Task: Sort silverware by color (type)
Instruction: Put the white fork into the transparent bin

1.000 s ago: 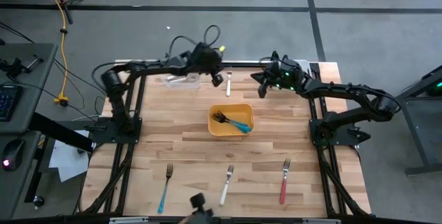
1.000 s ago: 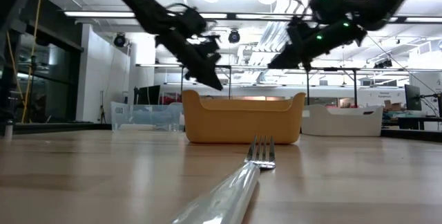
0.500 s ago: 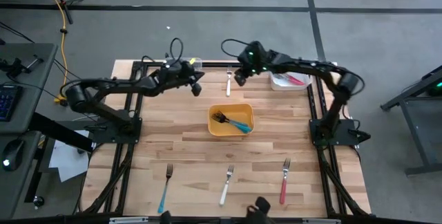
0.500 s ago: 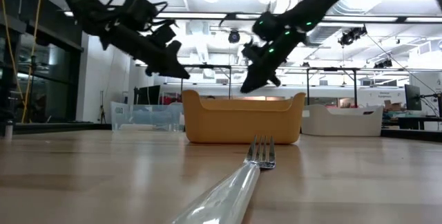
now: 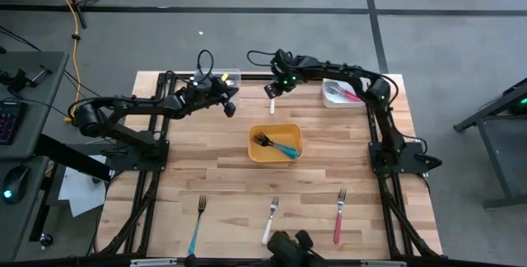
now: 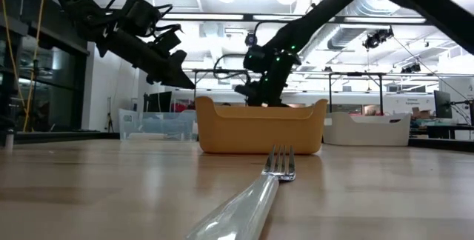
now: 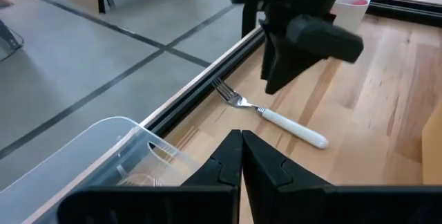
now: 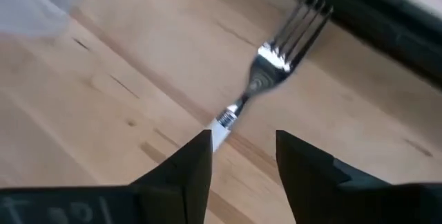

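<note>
A white-handled fork (image 8: 273, 65) lies flat on the table by the far edge, also seen in the high view (image 5: 272, 107). My right gripper (image 8: 242, 156) hovers open just over it, a finger on each side of the handle's upper end; in the high view it (image 5: 271, 91) covers the tines. My left gripper (image 5: 230, 108) is shut and holds nothing, to the left of that fork, above the table. A yellow bin (image 5: 294, 129) in the middle holds a blue-handled fork (image 5: 286, 149).
A clear bin (image 5: 221, 77) stands at the far left and a white bin (image 5: 333, 100) with pink-handled forks at the far right. Near the front edge lie a blue-handled fork (image 5: 197, 224), a white-handled one (image 5: 269, 221) and a red-handled one (image 5: 338, 216).
My right gripper has moved a little toward the table's left along the far edge and come down over the white-handled fork. My left gripper has drawn back toward the table's left, away from that fork. The forks have stayed where they were.
</note>
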### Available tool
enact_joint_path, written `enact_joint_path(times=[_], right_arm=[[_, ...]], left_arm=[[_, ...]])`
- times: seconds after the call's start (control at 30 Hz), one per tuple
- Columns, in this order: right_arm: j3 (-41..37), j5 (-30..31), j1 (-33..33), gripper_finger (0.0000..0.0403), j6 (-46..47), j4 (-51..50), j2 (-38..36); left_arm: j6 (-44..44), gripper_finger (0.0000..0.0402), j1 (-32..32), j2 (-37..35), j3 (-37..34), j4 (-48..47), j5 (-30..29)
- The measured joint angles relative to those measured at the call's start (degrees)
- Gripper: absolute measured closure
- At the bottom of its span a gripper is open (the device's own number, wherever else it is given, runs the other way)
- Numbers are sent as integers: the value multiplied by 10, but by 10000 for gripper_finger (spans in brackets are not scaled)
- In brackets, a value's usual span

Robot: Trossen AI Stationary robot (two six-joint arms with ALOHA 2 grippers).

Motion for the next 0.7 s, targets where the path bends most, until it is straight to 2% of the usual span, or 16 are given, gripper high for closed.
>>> enact_joint_path(times=[0.2,0.47,0.7], right_arm=[[80,0,0,249,27,-69,53],[206,-2,-1,249,7,-188,137],[243,37,-13,249,-32,-278,149]], left_arm=[[14,401,1,0,0,1,-2],[15,401,1,0,0,-14,-23],[15,401,1,0,0,-30,-29]])
